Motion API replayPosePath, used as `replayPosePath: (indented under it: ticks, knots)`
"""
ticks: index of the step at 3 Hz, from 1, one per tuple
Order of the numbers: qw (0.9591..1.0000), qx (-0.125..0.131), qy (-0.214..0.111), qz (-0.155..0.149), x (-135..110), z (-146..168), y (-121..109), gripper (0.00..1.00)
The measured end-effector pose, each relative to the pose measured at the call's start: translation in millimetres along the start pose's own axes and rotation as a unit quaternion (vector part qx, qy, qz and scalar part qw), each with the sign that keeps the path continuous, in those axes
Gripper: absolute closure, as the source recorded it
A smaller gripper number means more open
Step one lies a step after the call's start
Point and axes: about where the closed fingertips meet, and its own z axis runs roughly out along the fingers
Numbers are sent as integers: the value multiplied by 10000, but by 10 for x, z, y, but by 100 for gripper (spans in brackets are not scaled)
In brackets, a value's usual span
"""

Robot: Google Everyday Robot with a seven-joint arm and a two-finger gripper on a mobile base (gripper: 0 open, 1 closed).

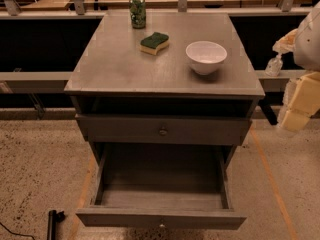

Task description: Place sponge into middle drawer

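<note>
The sponge (pixel 154 42), dark green on a yellow base, lies on the grey cabinet top (pixel 115 64), towards the back, between a can and a white bowl. The middle drawer (pixel 160 218) is pulled far out at the bottom of the view, and its inside shows bare. Its knob sits at the lower edge. The knobbed drawer front above it (pixel 163 131) is pushed in. My gripper (pixel 299 106) is at the right edge of the view, off the cabinet's right side and higher than its top, well away from the sponge. Nothing shows in it.
A green can (pixel 137 11) stands at the back of the top. A white bowl (pixel 206 56) sits right of the sponge. A small clear bottle (pixel 274 66) is beyond the right edge. A black object (pixel 51 224) lies on the floor at lower left. Rails run behind.
</note>
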Motion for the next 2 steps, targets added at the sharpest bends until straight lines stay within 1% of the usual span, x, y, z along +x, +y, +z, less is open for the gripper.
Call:
replayPosePath:
  ticks: [1,2]
  knots:
    - [10000,1,0,0,0,0,0,0]
    - [9980,-23,131,-619,-204,50,-239,0]
